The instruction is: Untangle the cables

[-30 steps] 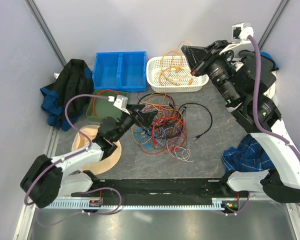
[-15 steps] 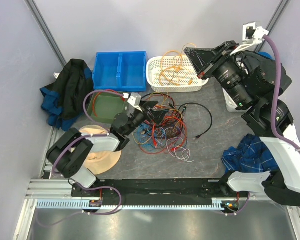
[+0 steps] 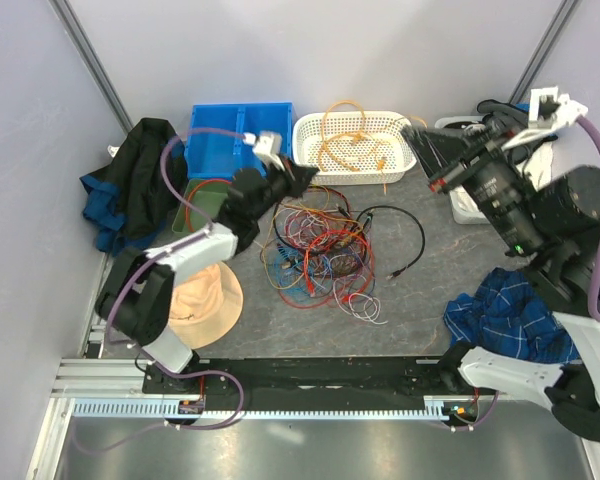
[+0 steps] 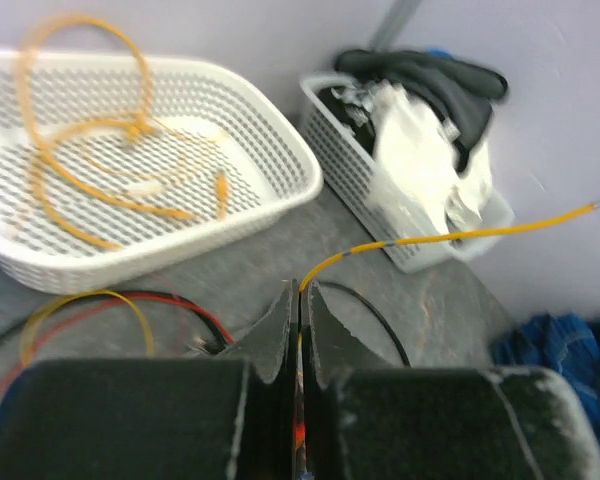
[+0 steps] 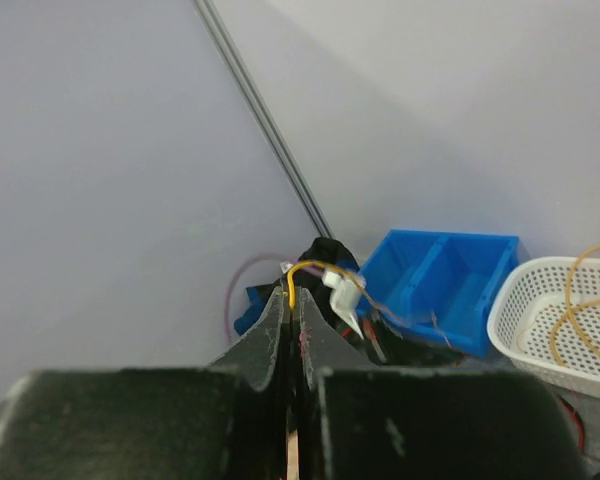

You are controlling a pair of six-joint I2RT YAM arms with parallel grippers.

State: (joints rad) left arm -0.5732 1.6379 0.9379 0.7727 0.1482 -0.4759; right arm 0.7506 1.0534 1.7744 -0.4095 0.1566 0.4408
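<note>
Grey table (image 3: 430, 295): left end effector (image 4: 300, 292), right end effector (image 5: 292, 296) both clamped on yellow cable (image 4: 460, 237).

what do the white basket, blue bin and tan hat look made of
White basket: moulded plastic, slightly glossy, with regular punched holes. Blue bin: rigid smooth plastic, crisp divider wall. Tan hat: likely matte cloth, soft and slumped.

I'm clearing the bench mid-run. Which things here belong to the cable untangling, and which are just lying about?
Job: cable tangle; yellow cable pinched by left gripper; yellow wire pinched by right gripper; white basket of orange cables.
Lying about: blue bin; tan hat; dark jacket; plaid cloth; green tray.
</note>
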